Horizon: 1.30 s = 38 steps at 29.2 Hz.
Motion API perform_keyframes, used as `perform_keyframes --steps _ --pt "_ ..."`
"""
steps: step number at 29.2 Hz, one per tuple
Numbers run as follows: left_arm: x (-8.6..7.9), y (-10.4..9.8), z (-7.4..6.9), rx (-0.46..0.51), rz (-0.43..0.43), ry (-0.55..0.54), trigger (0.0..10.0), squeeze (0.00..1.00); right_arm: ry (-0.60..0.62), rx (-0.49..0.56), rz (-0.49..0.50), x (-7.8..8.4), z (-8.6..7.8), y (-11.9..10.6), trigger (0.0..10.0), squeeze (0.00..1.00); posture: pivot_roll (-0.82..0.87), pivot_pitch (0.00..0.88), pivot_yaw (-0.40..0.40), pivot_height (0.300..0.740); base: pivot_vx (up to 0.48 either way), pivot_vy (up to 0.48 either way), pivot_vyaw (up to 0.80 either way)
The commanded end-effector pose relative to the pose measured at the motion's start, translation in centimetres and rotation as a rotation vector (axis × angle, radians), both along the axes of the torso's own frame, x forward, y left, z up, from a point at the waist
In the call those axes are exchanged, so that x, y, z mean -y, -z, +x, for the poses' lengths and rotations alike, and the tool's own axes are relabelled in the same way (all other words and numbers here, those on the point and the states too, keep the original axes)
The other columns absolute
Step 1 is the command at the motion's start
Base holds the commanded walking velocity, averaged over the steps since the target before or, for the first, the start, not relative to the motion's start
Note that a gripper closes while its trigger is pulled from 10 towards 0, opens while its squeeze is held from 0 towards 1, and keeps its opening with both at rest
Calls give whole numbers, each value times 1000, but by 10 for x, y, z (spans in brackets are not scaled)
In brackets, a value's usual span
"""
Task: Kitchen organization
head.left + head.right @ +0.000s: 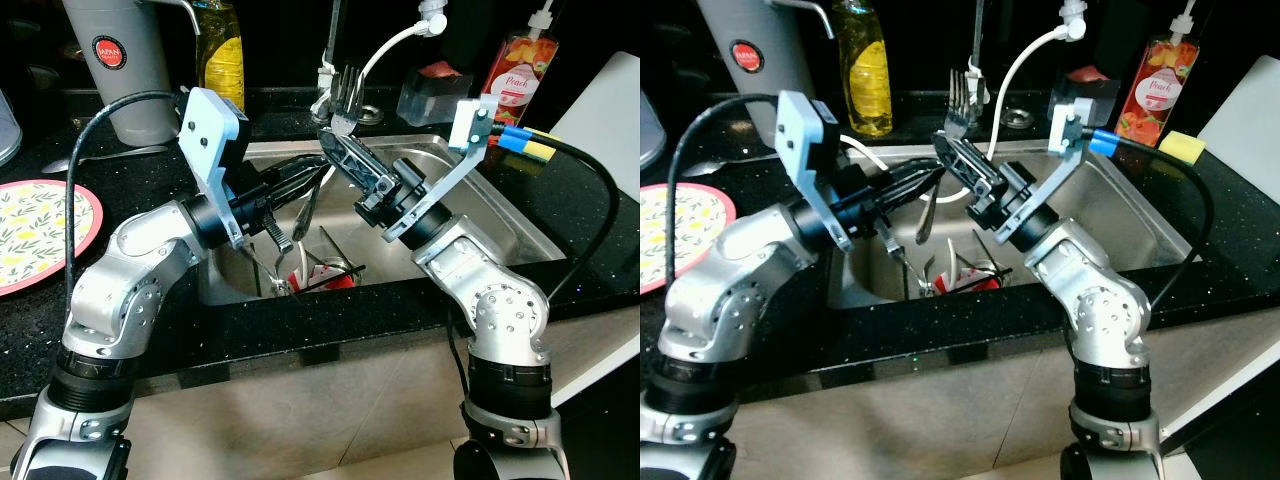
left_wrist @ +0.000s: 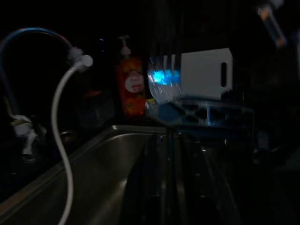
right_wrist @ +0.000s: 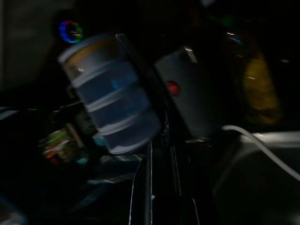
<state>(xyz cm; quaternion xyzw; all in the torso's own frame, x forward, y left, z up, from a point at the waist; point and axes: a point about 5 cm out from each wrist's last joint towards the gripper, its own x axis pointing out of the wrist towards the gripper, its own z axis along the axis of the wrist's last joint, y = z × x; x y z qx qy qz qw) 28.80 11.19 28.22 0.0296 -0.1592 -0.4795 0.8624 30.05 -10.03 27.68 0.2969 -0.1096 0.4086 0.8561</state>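
Both arms raised over a steel sink (image 1: 520, 225) set in a black speckled counter (image 1: 30, 320)

Right gripper (image 1: 335, 135) up above the basin's rear half, near the tap (image 1: 328, 60), long black fingers clenched on the handle of a fork (image 1: 345, 95); tines upward, fork tilted slightly, clear of the sink walls

Left gripper (image 1: 305, 178) reaching in from the robot's left, just beside the right one, above the basin; fingers at the lower handle of the same fork, which hangs down toward the sink

Down in the basin: a jumble of cutlery (image 1: 285, 270) and something red (image 1: 335, 280), partly hidden by the arms

On the counter to the left: floral plate (image 1: 40, 230), grey jug (image 1: 125, 60) with a red round label, yellow bottle (image 1: 222, 50) behind it

Along the back and right: white hose (image 1: 385, 50), peach soap dispenser (image 1: 518, 70), yellow sponge (image 1: 538, 150), white cutting board (image 1: 610, 100)

Wrist views dark and blurred
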Motion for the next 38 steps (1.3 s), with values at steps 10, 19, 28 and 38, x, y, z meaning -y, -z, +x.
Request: perform_keyframes --steps 10,19,28,38 --pt "-8 28 31 -307 149 -232 10000 0 475 -201 -192 34 44 32 10000 0 57 0 -41 740 0 0 0" --pt "-10 53 36 -523 311 -252 10000 0 590 -201 -397 33 51 51 10000 0 59 0 -40 740 0 0 0" --pt "-7 63 31 -579 402 -181 10000 0 495 -63 -638 6 41 69 10000 0 58 0 -34 740 0 0 0" --pt "-5 61 29 -584 401 -169 10000 0 508 30 -494 7 37 48 10000 0 56 0 -37 740 0 0 0"
